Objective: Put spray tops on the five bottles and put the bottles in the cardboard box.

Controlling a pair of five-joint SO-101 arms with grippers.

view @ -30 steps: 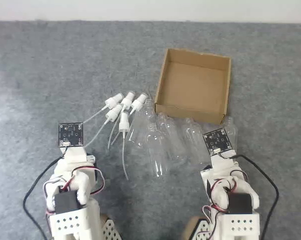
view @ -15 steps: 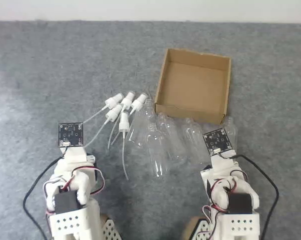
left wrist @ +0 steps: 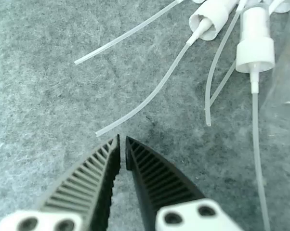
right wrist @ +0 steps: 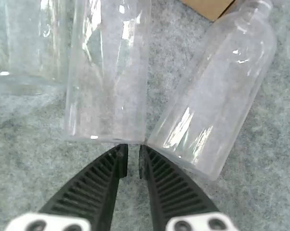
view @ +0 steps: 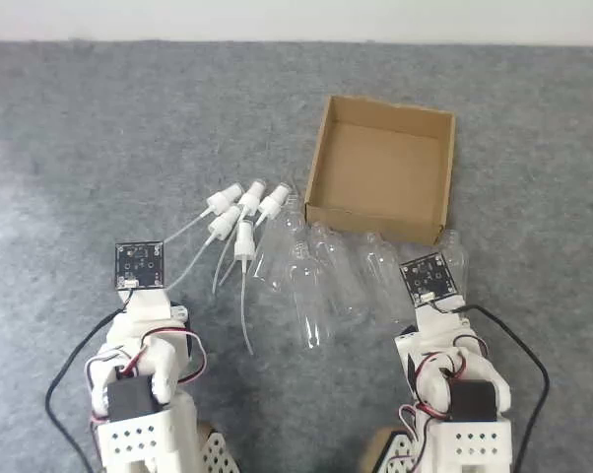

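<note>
Nearest the robot base, left gripper [left wrist: 122, 140] hung low over the carpet [view: 80, 148]. Jaws were drawn together with only a sliver between them, holding nothing. The loose end of a dip tube [left wrist: 150, 98] lay just ahead of its tips. Right gripper [right wrist: 133, 150] was likewise closed and empty, tips just short of the bases of two bottles [right wrist: 106, 72].

Beyond the grippers, five clear bottles [view: 309, 296] lay on their sides in a loose row, several touching, necks toward the box and uncapped. Left of them the spray tops [view: 244, 241] sat bunched together, tubes trailing back toward the left arm and crossing one another.

Judgement on handling: bottles look like thin empty plastic, so light, smooth-walled, prone to roll and to dent under a hard squeeze. Best held across the mid-body. Spray tops are small and rigid at the collar. The tubes are limp and likely to snag, so take the collar, not the tube.

Farther on, the cardboard box [view: 375, 222] stood open and held nothing, its near wall just beside the bottle necks.

Surface: grey short-pile carpet, which should damp rolling. A pale wall [view: 277, 20] ran along the far edge.
</note>
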